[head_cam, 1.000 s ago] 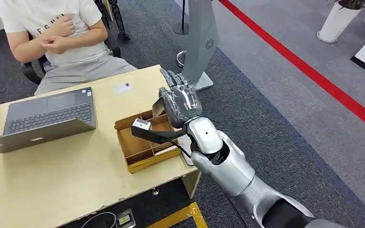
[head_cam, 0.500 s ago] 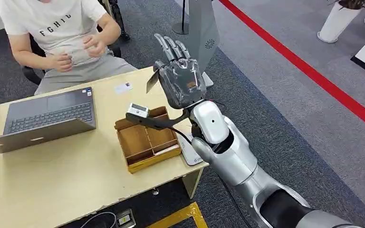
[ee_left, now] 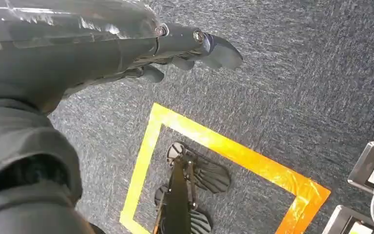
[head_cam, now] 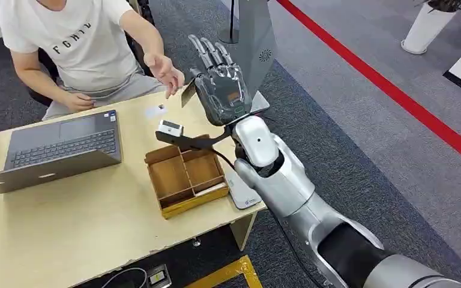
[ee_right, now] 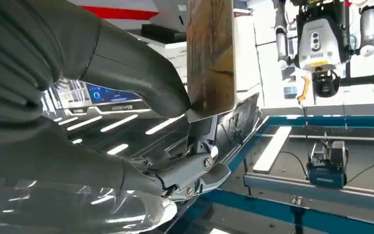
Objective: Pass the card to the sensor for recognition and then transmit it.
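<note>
Brown card (ee_right: 210,53) pinched between thumb and fingers (ee_right: 141,80), right hand (head_cam: 219,90) raised

Right hand (head_cam: 219,90), pinching the card (head_cam: 188,96), has risen from the wooden box (head_cam: 186,175) and moved up and toward the person (head_cam: 75,42). The person's hand (head_cam: 165,73) has left the chest and now reaches toward the card.

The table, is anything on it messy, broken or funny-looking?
Nothing is spilled or broken. The wooden divided box sits a bit askew to the light wooden table edge, and the white sensor pad juts over the table's right edge. The right hand pinches the brown card up high, near a person's hand.
</note>
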Controlling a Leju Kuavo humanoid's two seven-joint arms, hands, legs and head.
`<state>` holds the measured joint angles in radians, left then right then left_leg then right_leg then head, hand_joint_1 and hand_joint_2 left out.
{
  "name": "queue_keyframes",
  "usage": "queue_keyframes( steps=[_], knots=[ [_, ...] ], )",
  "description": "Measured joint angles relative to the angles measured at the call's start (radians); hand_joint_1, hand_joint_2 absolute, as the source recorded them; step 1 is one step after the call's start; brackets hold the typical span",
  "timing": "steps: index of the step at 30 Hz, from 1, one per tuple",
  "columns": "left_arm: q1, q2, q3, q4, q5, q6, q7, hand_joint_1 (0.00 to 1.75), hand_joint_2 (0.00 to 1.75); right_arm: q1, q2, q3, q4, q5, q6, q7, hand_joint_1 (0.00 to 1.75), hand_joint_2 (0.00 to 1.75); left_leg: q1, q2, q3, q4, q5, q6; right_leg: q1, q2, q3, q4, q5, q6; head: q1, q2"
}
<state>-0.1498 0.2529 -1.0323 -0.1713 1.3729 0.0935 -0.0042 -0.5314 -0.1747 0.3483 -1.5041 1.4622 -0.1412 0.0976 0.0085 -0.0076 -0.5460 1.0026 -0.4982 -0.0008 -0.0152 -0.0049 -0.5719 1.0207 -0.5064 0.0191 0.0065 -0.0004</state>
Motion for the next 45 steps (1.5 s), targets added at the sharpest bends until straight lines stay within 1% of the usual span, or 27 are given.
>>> queue_keyframes(
  steps=[1, 2, 5, 7, 10, 15, 23, 32, 33, 34, 35, 36, 45],
  knots=[
    [-0.001, 0.000, -0.001, 0.000, -0.003, -0.001, -0.001, 0.00, 0.00, -0.034, 0.005, 0.003, 0.052, 0.017, -0.012, -0.008, 1.75, 1.75, 0.000, 0.000, 0.000, 0.000, 0.000, 0.000, 0.000, 0.000, 0.000, 0.000, 0.000, 0.000, 0.000, 0.000],
    [-0.001, 0.000, -0.002, 0.000, -0.010, -0.002, -0.011, 0.00, 0.00, -0.086, 0.015, 0.005, 0.135, 0.040, -0.024, -0.017, 1.75, 1.75, 0.000, 0.000, 0.000, 0.000, 0.000, 0.000, 0.000, -0.001, 0.000, 0.000, 0.000, 0.000, 0.000, 0.000],
    [-0.002, 0.002, -0.002, 0.000, -0.021, -0.005, -0.014, 0.00, 0.00, -0.141, 0.026, 0.010, 0.221, 0.074, -0.046, -0.023, 1.75, 1.75, 0.000, 0.000, 0.000, 0.000, 0.000, 0.000, 0.000, 0.000, 0.000, 0.001, 0.000, 0.000, 0.000, 0.000],
    [-0.002, 0.004, -0.004, 0.000, -0.029, -0.011, -0.015, 0.00, 0.00, -0.191, 0.033, 0.018, 0.292, 0.095, -0.082, -0.026, 1.75, 1.75, 0.000, 0.000, -0.001, 0.000, 0.000, 0.000, 0.000, 0.000, 0.000, 0.001, 0.000, 0.000, 0.000, 0.000],
    [-0.003, 0.008, -0.017, 0.000, -0.041, -0.020, -0.018, 0.00, 0.00, -0.285, 0.050, 0.035, 0.422, 0.107, -0.142, -0.021, 1.75, 1.75, 0.000, -0.001, -0.001, 0.000, 0.001, -0.001, 0.000, -0.001, 0.000, 0.001, 0.000, 0.000, 0.000, 0.000],
    [-0.004, 0.014, -0.032, 0.000, -0.045, -0.032, -0.021, 0.00, 0.00, -0.430, 0.087, 0.073, 0.647, 0.108, -0.193, -0.015, 1.75, 1.75, 0.000, -0.001, 0.000, 0.000, 0.001, -0.001, 0.000, -0.001, -0.001, 0.001, 0.000, 0.000, 0.000, 0.000],
    [-0.004, 0.015, -0.046, 0.000, -0.044, -0.039, -0.029, 0.00, 0.00, -0.495, 0.132, 0.097, 0.837, 0.108, -0.205, -0.011, 1.75, 1.75, 0.000, -0.002, -0.001, 0.000, 0.001, -0.001, 0.000, -0.002, -0.001, 0.001, 0.000, 0.000, 0.000, 0.000],
    [-0.004, 0.019, -0.053, 0.000, -0.046, -0.039, -0.011, 0.00, 0.00, -0.514, 0.157, 0.112, 0.930, 0.106, -0.198, 0.002, 1.75, 1.75, 0.000, -0.002, -0.001, 0.000, 0.001, -0.001, 0.000, -0.003, -0.001, 0.001, 0.000, 0.000, 0.000, 0.000],
    [-0.004, 0.019, -0.053, 0.000, -0.046, -0.040, -0.011, 0.00, 0.00, -0.516, 0.157, 0.115, 0.936, 0.106, -0.194, 0.002, 1.47, 1.75, 0.000, -0.002, -0.001, 0.000, 0.001, -0.001, 0.000, -0.003, -0.001, 0.001, 0.000, 0.000, 0.000, 0.000],
    [-0.004, 0.019, -0.053, 0.000, -0.046, -0.040, -0.011, 0.00, 0.00, -0.518, 0.158, 0.116, 0.941, 0.107, -0.192, 0.002, 1.47, 1.75, 0.000, -0.002, -0.001, 0.000, 0.001, -0.001, 0.000, -0.003, -0.001, 0.001, 0.000, 0.000, 0.000, 0.000],
    [-0.004, 0.019, -0.054, 0.000, -0.044, -0.039, -0.011, 0.00, 0.00, -0.521, 0.158, 0.117, 0.946, 0.107, -0.189, 0.002, 0.00, 1.75, 0.000, -0.002, -0.001, 0.000, 0.001, -0.001, 0.000, -0.002, -0.001, 0.001, 0.000, 0.000, 0.000, 0.000],
    [-0.004, 0.019, -0.055, 0.000, -0.040, -0.038, -0.011, 0.00, 0.00, -0.523, 0.159, 0.117, 0.952, 0.108, -0.184, 0.003, 0.00, 0.00, 0.000, -0.002, -0.001, 0.000, 0.001, -0.001, 0.000, -0.002, -0.001, 0.001, 0.000, 0.000, 0.000, 0.000],
    [-0.004, 0.022, -0.060, 0.000, -0.034, -0.041, -0.012, 0.00, 0.00, -0.528, 0.158, 0.124, 0.986, 0.108, -0.169, 0.010, 0.00, 0.00, 0.000, -0.002, -0.001, 0.000, 0.001, -0.001, 0.000, -0.002, -0.001, 0.001, 0.000, 0.000, 0.000, 0.000]
  ],
)
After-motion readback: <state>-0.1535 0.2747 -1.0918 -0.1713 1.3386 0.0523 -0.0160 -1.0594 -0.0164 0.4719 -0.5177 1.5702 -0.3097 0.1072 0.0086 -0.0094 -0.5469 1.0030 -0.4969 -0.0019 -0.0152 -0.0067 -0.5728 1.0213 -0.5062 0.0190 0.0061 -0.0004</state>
